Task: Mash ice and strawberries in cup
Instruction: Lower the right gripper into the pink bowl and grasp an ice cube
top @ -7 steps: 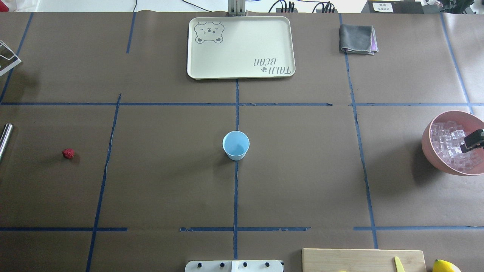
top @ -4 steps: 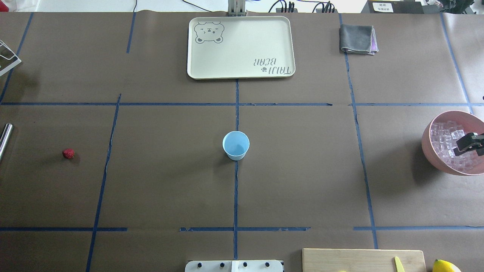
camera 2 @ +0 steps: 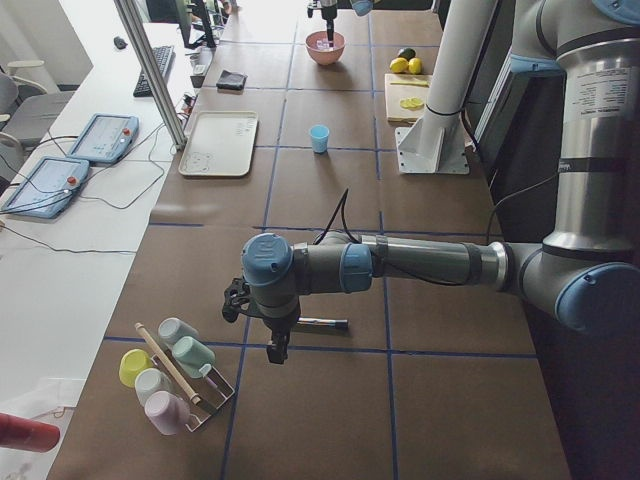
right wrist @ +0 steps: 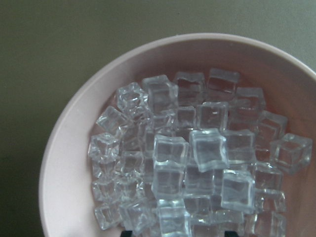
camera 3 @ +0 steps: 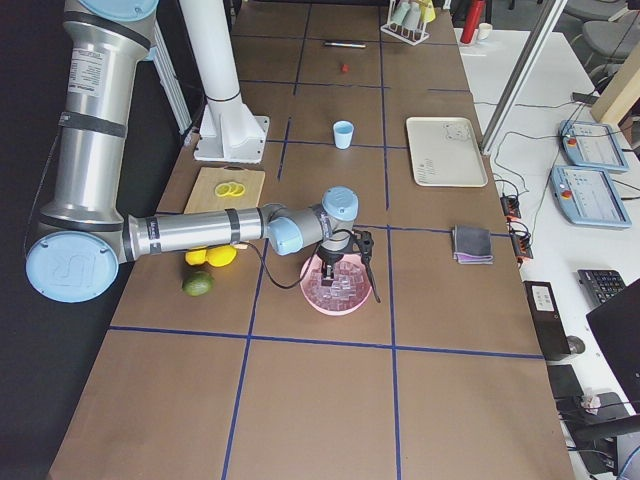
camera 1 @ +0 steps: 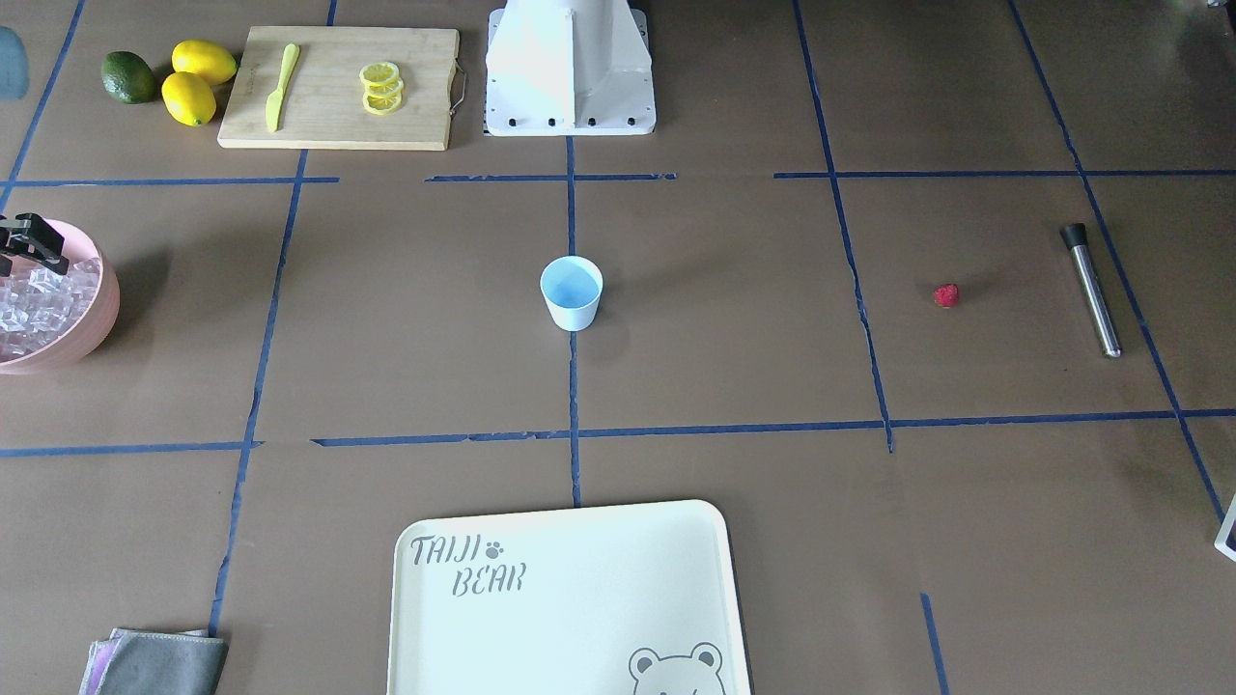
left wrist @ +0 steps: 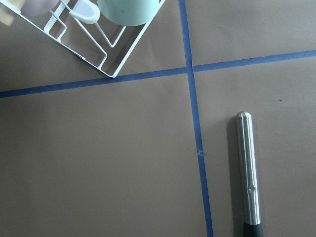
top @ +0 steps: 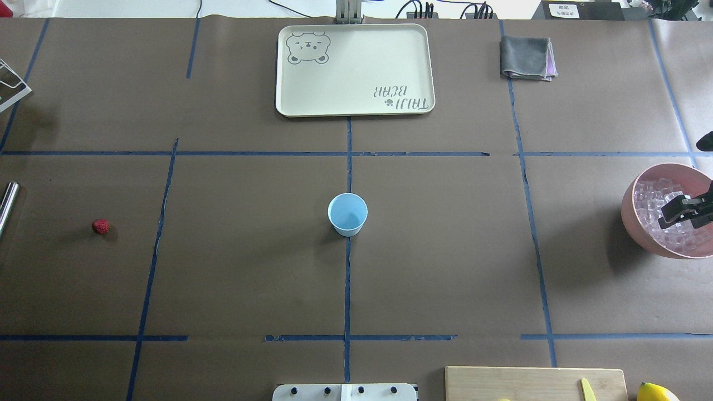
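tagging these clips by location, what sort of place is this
Most likely a robotics lab, not a kitchen: the table is papered brown and gridded with blue tape, a robot arm reaches over it, and teach pendants lie on a side bench.

right claw (top: 668,214) farther in, over the ice (top: 646,195)

The pink bowl (top: 631,218) runs off the overhead view's edge; the left pincer (camera 2: 274,350) is out of that view.
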`<state>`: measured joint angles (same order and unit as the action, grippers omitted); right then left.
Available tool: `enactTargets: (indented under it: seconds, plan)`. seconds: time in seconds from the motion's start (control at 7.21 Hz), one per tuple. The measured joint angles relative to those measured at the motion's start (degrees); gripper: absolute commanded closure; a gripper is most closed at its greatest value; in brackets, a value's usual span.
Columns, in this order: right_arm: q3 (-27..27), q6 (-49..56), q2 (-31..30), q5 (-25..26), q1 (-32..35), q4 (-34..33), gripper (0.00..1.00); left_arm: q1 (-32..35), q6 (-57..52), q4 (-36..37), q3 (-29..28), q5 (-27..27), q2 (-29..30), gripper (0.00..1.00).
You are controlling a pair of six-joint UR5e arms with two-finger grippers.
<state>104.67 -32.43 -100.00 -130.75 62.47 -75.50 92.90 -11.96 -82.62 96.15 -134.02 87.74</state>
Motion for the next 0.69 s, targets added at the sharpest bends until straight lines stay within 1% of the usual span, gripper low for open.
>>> enactTargets:
  seconds: [0.69]
  plan:
    - [-1.82, 0.00, 1.81, 0.19, -0.17, 0.00, 0.31, 0.00, 0.08, 0.00, 0.00, -0.01, 0.32, 0.00]
